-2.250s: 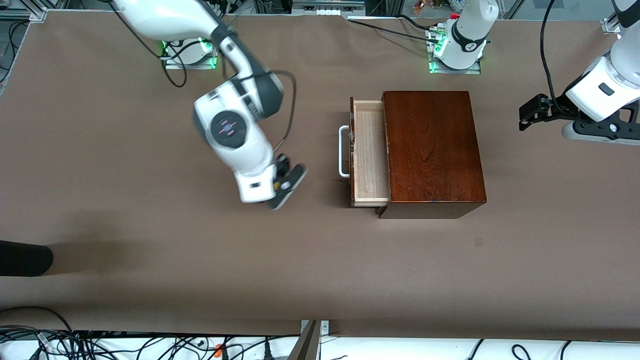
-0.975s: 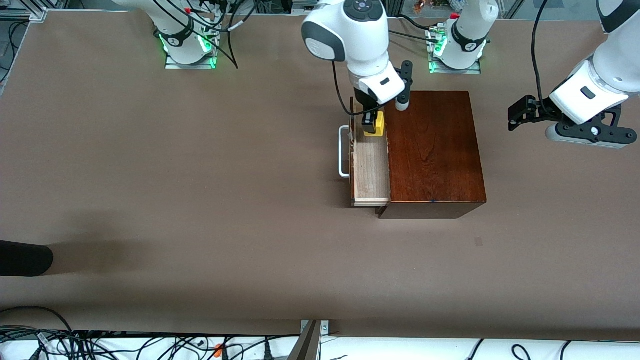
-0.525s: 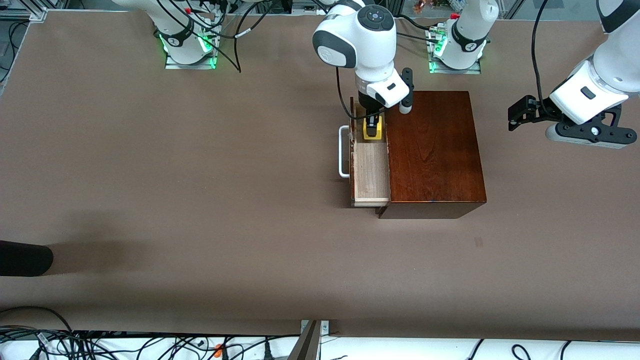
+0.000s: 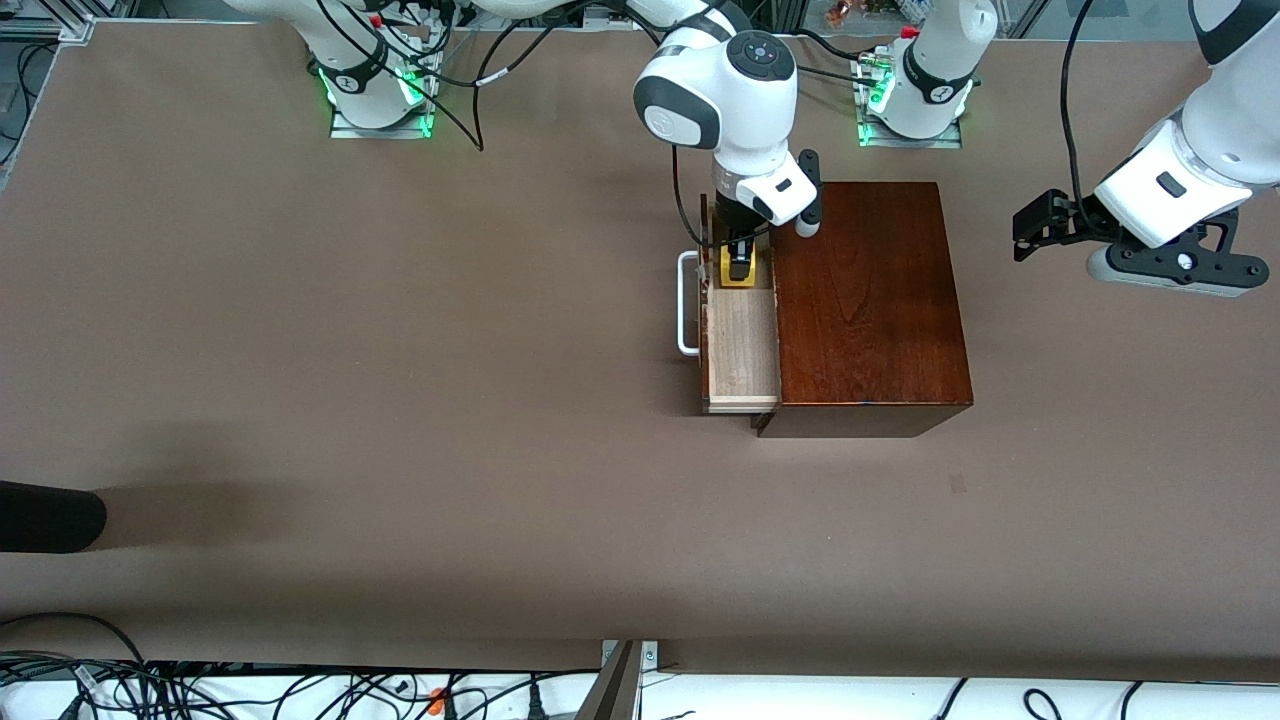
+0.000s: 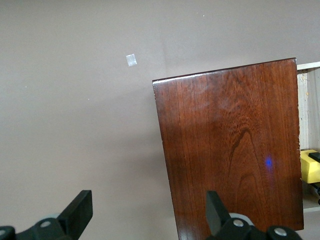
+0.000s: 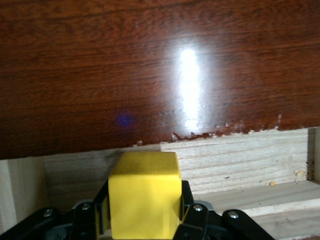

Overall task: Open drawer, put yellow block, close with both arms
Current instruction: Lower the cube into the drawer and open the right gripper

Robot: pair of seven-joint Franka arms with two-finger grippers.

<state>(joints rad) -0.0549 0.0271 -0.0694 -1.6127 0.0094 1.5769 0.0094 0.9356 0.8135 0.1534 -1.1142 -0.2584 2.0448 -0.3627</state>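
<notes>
- The box [image 4: 868, 300] is glossy reddish-brown wood with a visible grain and a flat rectangular top; it stands on a matte brown table [image 4: 350, 400].
- The drawer [image 4: 742, 345] is pulled out toward the right arm's end of the table: a pale, rough-grained wooden tray with a dark front and a white U-shaped bar handle [image 4: 686, 304].
- The block [image 4: 740, 270] is a small bright yellow cube with plain, smooth faces.
- The right gripper [image 4: 740, 262] points down into the open tray, at the tray's end farther from the front camera.
- Its black fingers [image 6: 192, 216] pinch the block on two opposite faces; in the right wrist view the block [image 6: 145, 194] sits between them, directly below the wrist.
- The block is inside the tray's outline, just beside the box's front edge; whether it touches the tray floor cannot be told.
- The pale tray wall [image 6: 240, 152] and the shiny box top lie just past the held block in the right wrist view.
- The left gripper [image 4: 1035, 225] hangs in the air over bare table toward the left arm's end, well apart from the box; this arm waits.
- Its two black fingers [image 5: 77, 210] are spread wide with nothing between them; the box top [image 5: 230, 145] and a sliver of the block [image 5: 310, 166] show below it.
</notes>
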